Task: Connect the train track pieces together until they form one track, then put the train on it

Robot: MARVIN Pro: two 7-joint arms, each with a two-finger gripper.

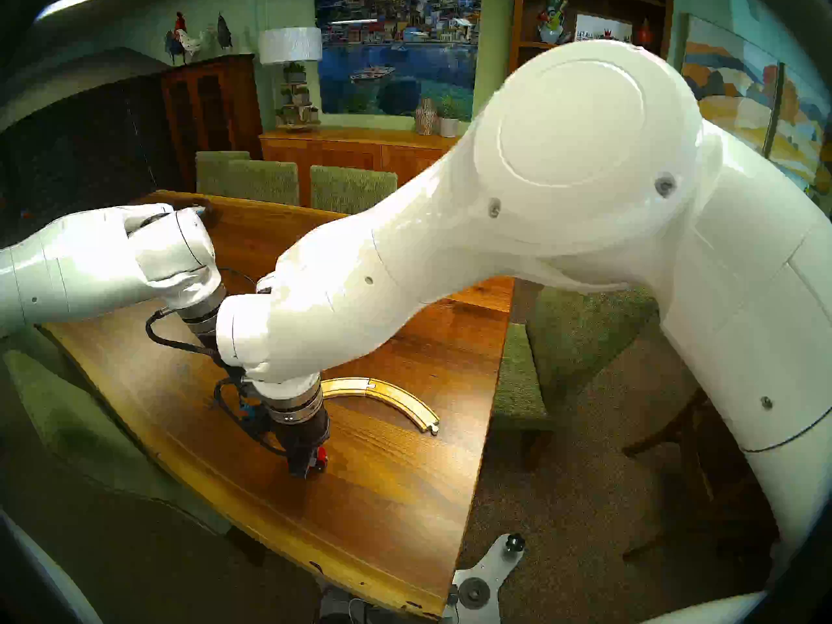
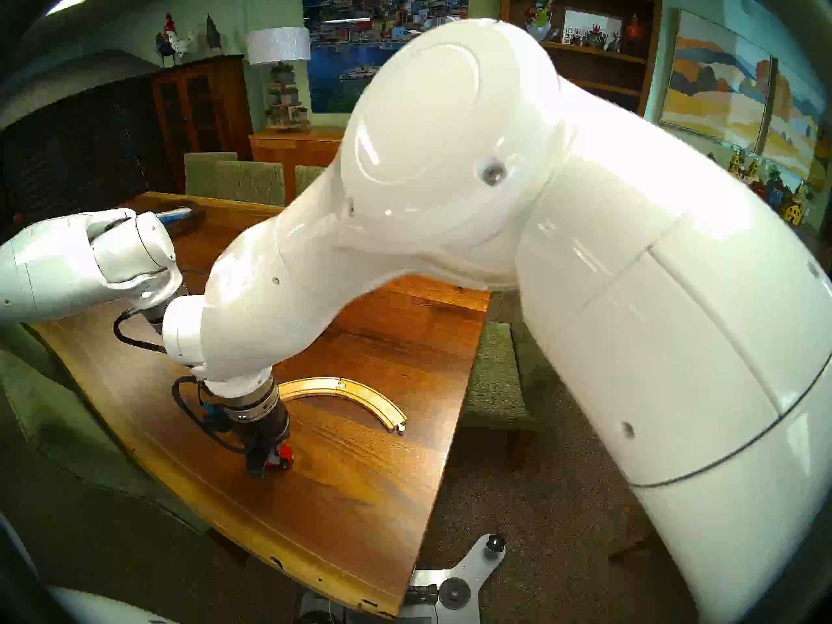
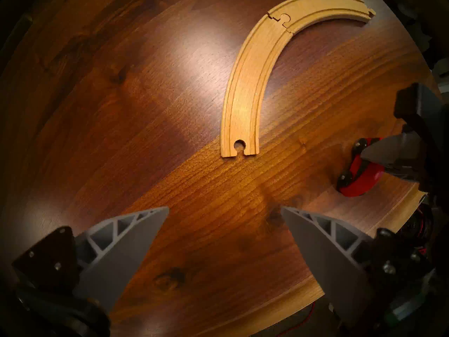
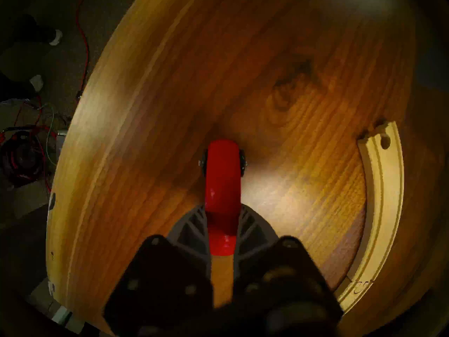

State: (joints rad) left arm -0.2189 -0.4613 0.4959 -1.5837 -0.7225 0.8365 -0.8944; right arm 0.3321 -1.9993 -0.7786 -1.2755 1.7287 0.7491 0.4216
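Observation:
Two pale curved track pieces lie joined peg-in-hole as one arc of track on the wooden table. The small red train is held just above the table in front of the arc, apart from it. My right gripper points down, shut on the train with a finger pressed on each side. My left gripper hangs open and empty above the table, near the track's hole end; my right arm hides it in the head views.
Green chairs stand along the table's right side and far end. A dark object lies at the table's far left corner. The table's front edge is close to the train, with cables on the floor beyond.

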